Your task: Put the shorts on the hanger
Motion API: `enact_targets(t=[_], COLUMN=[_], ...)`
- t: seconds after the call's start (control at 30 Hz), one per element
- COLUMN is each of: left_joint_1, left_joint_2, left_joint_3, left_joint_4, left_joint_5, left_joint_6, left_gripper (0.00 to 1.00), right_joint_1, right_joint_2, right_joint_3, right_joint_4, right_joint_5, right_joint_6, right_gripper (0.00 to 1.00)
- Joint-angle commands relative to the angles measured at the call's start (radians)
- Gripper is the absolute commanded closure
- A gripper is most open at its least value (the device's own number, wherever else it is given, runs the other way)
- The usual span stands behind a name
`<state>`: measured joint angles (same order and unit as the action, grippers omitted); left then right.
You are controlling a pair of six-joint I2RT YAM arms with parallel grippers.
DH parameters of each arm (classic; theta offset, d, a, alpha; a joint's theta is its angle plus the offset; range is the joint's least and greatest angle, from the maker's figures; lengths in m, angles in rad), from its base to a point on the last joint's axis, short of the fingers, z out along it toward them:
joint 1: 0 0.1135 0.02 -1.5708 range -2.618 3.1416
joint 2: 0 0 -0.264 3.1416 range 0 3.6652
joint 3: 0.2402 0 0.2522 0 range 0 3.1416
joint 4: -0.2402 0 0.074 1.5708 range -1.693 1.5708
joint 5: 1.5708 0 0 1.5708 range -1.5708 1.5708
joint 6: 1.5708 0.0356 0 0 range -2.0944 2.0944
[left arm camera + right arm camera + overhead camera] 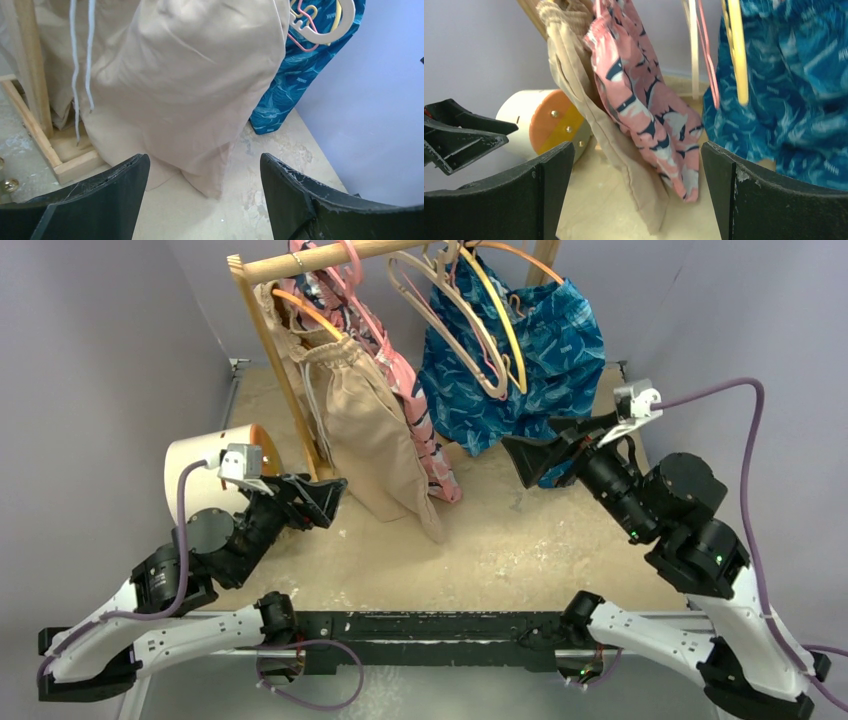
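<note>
The pink leafy-print shorts (428, 435) hang from the wooden rail, draped over the pink hanger (351, 270), just behind and right of the beige shorts (365, 430). They also show in the right wrist view (644, 100). My left gripper (335, 495) is open and empty, raised well above the table, facing the beige shorts (185, 85); in its wrist view the gripper (205, 172) holds nothing. My right gripper (520, 458) is open and empty, pointing left at the pink shorts' lower end; its wrist view shows the gripper (638, 160) with its jaws wide apart.
The wooden rack (275, 350) stands at the back left. Blue patterned shorts (530, 360) hang at the right with beige and yellow hangers (480, 330). A white cylinder with an orange face (215, 455) lies at the left. Purple walls enclose the table.
</note>
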<state>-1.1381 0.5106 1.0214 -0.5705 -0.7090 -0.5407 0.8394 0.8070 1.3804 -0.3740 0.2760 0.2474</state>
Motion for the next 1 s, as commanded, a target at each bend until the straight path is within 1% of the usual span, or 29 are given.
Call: enact_targets(t=[0.0, 0.13, 0.23, 0.37, 0.57, 0.97], left_joint_1=[0.005, 0.005, 0.005, 0.005, 0.005, 0.005], left_joint_2=[0.035, 0.04, 0.039, 0.037, 0.05, 0.039], left_joint_3=[0.026, -0.005, -0.023, -0.056, -0.066, -0.091], left_joint_4=[0.036, 0.058, 0.057, 0.065, 0.077, 0.089], left_joint_5=[0.059, 0.075, 0.036, -0.012, -0.043, -0.048], left_joint_6=[-0.049, -0.086, -0.11, -0.12, -0.113, -0.133], left_gripper=[0.19, 0.2, 0.19, 0.19, 0.19, 0.18], right_joint_1=[0.005, 0.006, 0.005, 0.005, 0.006, 0.006], right_joint_2=[-0.035, -0.106, -0.167, -0.225, -0.284, -0.301], right_joint_3=[-0.037, -0.093, -0.142, -0.17, -0.179, -0.14], right_joint_4=[-0.119, -0.16, -0.205, -0.275, -0.293, -0.298], right_joint_5=[0.084, 0.129, 0.209, 0.273, 0.299, 0.265], right_joint_6=[0.179, 0.263, 0.349, 0.399, 0.409, 0.409], right_gripper=[0.01, 0.01, 0.01, 0.01, 0.01, 0.01])
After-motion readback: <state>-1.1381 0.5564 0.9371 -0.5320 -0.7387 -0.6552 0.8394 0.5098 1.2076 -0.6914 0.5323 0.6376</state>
